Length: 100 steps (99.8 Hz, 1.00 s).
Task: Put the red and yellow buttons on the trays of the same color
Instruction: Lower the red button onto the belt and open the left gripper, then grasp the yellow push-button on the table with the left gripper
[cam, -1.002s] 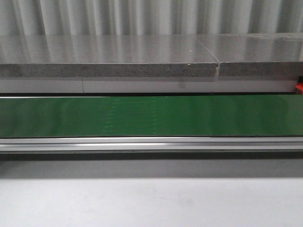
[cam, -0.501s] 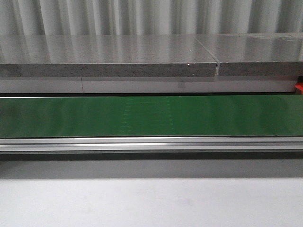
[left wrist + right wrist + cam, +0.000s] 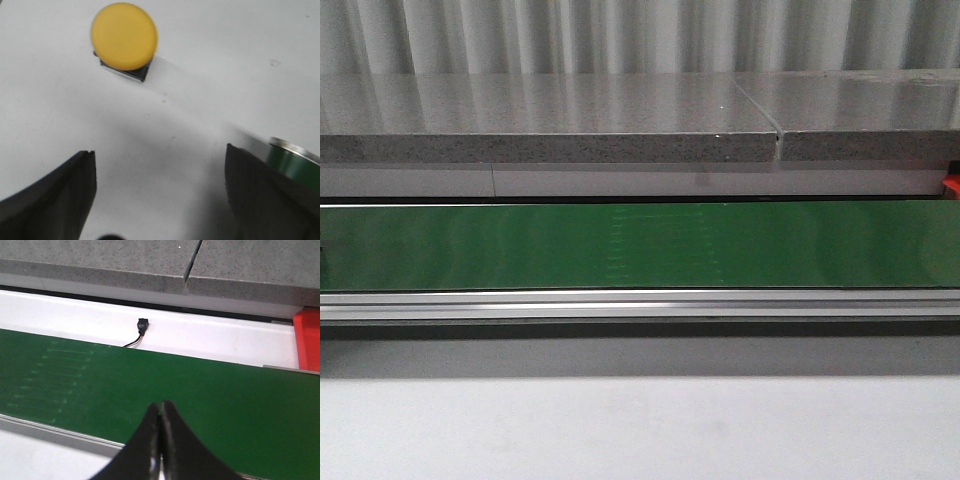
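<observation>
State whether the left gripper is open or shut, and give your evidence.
Open. In the left wrist view the left gripper has its two dark fingers spread wide apart with bare white surface between them; the yellow button lies ahead, ungrasped.

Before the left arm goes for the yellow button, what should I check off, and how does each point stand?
1. Left gripper open: ok.
2. Yellow button in the left wrist view, nothing on it: ok.
3. Button between the fingers: not ok, it sits ahead of them on the white surface.
4. Right gripper shut and empty over the green belt: ok.
5. Yellow tray located: cannot tell, none in view.
6. Belt clear of buttons in the front view: ok.
</observation>
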### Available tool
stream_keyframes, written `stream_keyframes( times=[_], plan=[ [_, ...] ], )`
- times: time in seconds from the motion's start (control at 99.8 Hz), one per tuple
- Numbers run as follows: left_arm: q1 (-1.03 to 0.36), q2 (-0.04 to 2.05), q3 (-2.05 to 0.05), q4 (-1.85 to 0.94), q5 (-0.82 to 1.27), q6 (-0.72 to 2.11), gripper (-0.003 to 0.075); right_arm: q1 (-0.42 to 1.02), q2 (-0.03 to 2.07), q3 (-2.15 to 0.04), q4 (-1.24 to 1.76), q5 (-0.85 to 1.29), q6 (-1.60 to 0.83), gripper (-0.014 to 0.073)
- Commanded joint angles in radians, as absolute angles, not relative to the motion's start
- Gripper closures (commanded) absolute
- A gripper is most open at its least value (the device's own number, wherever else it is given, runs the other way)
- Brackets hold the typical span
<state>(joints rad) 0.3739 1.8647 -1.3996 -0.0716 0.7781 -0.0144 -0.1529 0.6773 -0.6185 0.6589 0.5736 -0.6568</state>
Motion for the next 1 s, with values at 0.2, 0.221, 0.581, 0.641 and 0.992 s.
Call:
stream_keyframes(
  times=[0.2,0.221,0.581,0.641,0.992],
  plan=[
    [0.408,1.932,-1.528,-0.093,0.695,-0.02,0.0196,-0.155,0.672,-0.644,0.683,0.524,-0.662,0.0675],
    [0.408,1.942,-1.541,-0.093,0.697,-0.02,0.0196,-0.155,0.672,-0.644,0.683,0.524,-0.662,0.0675],
    [0.408,2.08,-1.738,-0.086,0.728,-0.02,0.0237,-0.155,0.672,-0.644,0.683,0.524,-0.662,0.0675],
    [0.408,2.09,-1.749,-0.086,0.731,-0.02,0.0249,-0.155,0.672,-0.644,0.683,0.524,-0.662,0.0675],
    [0.408,2.119,-1.762,-0.099,0.757,-0.02,0.058,-0.155,0.672,-0.644,0.683,0.524,-0.662,0.0675]
  ],
)
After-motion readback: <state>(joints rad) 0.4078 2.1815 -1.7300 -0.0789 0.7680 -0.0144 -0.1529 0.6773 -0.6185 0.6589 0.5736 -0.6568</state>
